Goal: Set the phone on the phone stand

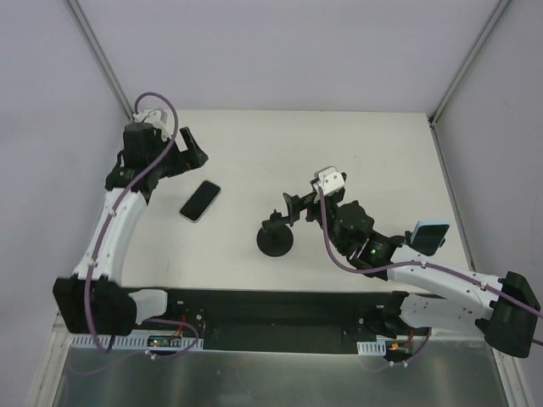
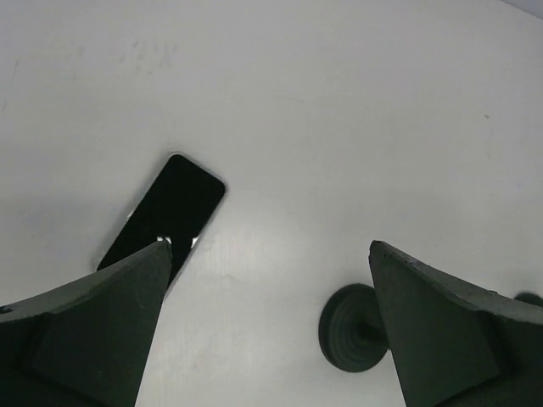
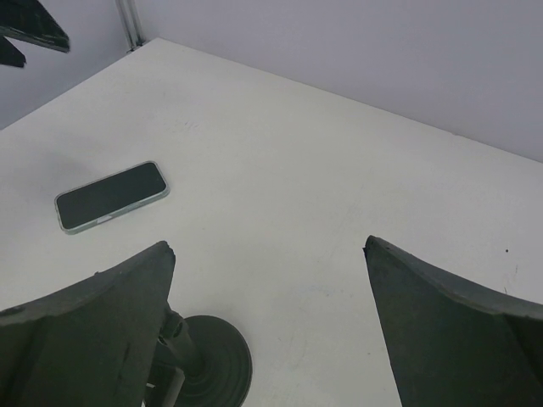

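Observation:
The phone (image 1: 200, 201) lies flat on the white table, black screen up with a pale rim; it also shows as the phone (image 2: 165, 216) and the phone (image 3: 110, 196). My left gripper (image 1: 193, 153) hangs open just behind and left of it, nothing between its fingers, as the left gripper (image 2: 269, 246) shows. The phone stand (image 1: 276, 241), black with a round disc base, stands mid-table. My right gripper (image 1: 297, 206) is open right above and behind the stand, empty. Its left finger (image 3: 93, 339) covers most of the stand's post; the phone stand's base (image 3: 212, 360) shows beside it. The stand's base (image 2: 352, 329) sits by the left gripper's right finger.
A light-blue-cased phone (image 1: 430, 235) stands at the right edge of the table next to my right arm. Grey walls close the table at the back and sides. The black rail (image 1: 280, 309) carrying both arm bases runs along the near edge.

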{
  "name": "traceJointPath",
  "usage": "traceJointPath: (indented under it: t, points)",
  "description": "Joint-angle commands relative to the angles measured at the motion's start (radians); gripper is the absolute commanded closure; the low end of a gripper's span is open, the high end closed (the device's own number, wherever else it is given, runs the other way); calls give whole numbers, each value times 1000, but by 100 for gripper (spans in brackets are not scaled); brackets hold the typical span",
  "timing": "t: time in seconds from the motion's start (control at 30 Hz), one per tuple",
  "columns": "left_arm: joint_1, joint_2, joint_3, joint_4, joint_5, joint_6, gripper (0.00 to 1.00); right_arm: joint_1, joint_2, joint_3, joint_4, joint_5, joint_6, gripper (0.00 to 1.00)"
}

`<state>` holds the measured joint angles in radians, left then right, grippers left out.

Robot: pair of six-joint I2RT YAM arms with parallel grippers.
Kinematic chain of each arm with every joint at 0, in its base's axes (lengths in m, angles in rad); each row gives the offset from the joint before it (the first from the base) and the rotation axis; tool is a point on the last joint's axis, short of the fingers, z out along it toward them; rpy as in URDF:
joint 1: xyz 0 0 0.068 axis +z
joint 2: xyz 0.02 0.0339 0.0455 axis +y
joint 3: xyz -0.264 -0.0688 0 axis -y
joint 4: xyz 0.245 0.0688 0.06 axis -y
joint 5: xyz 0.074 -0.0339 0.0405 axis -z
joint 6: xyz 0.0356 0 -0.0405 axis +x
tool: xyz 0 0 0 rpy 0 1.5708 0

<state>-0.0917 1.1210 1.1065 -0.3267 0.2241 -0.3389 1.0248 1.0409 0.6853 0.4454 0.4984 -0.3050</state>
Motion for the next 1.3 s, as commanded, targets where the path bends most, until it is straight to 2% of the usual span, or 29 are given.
traceJointPath:
  t: [0.0,0.03,0.1,0.17,0.3,0.7,1.0,1.1,1.27]
  points:
    - [194,299,102,-132,98,-147,1,-6,-47,-7,64,20,-9,3]
    - [254,356,155,-135,141,-178,1,-9,-51,-9,64,20,-9,3]
    - [285,509,196,-129,240,-202,2,-11,-58,-10,64,20,-9,3]
    - [291,613,249,-127,232,-180,2,-11,-64,-15,64,20,-11,3]
    - [291,692,262,-118,213,-149,1,-17,-65,-18,64,23,-13,3]
    - [276,760,138,-75,176,-155,1,-34,5,7,67,-15,7,3]
    - [213,672,8,-74,210,-227,1,-42,-2,-3,67,-14,9,3]
    - [176,622,-46,-74,178,-201,1,-45,-4,-1,67,-20,12,3]
    - [61,576,-37,-136,-33,-137,1,-48,1,-3,67,-24,17,3]
